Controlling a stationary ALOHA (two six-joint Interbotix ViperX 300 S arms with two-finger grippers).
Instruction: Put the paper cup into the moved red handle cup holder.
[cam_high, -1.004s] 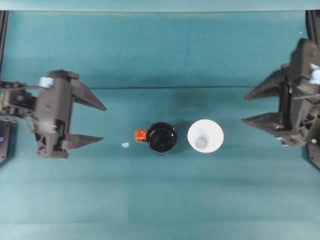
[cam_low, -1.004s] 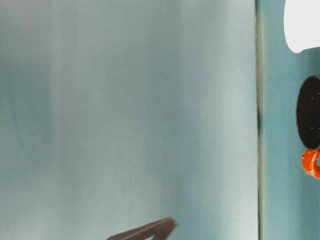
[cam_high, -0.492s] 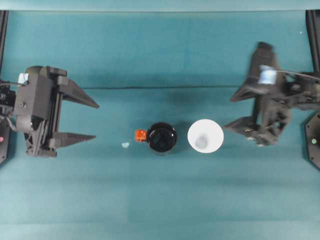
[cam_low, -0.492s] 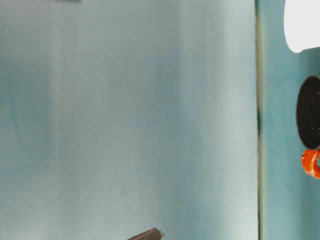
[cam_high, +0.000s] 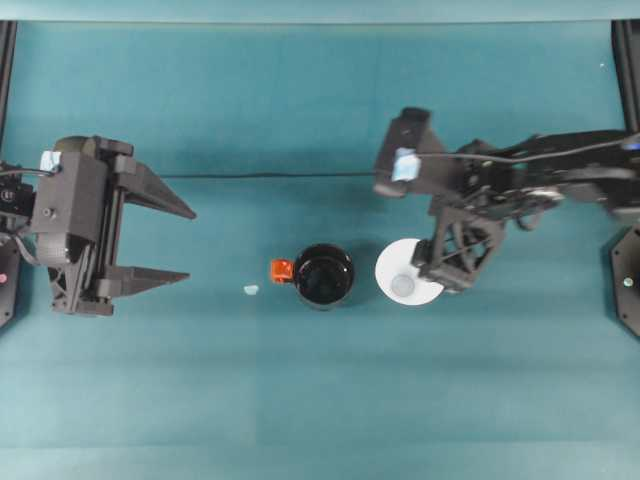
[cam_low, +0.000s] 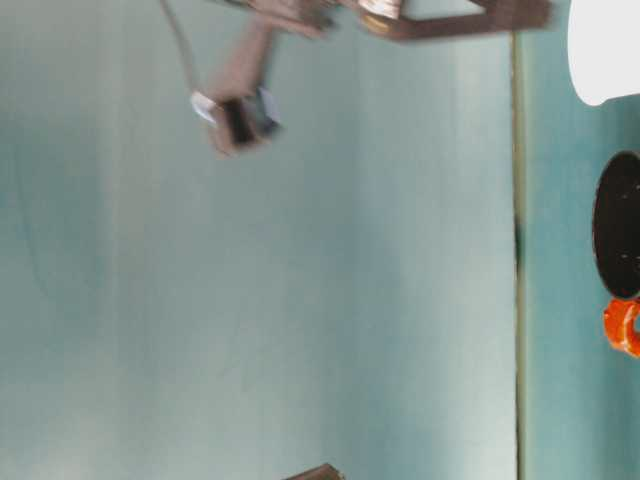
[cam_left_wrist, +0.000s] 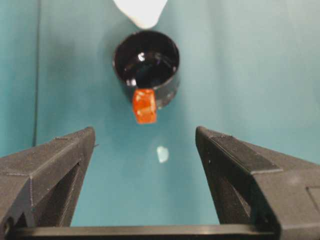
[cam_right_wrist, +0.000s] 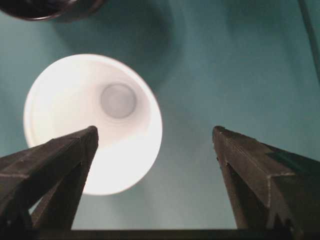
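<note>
The overhead camera is looking straight down from far enough up to be taking in the whole teal desk (cam_high: 320, 400), while the table-level camera is sitting low and near, turned on its side, catching the paper cup (cam_low: 603, 50) and the red handle cup holder (cam_low: 618, 225) at close range. The left wrist camera is looking out between its tool's spread fingers (cam_left_wrist: 47, 170) toward the holder from some way off. The right wrist camera is facing steeply down, close over the cup, which all four views are sharing.
</note>
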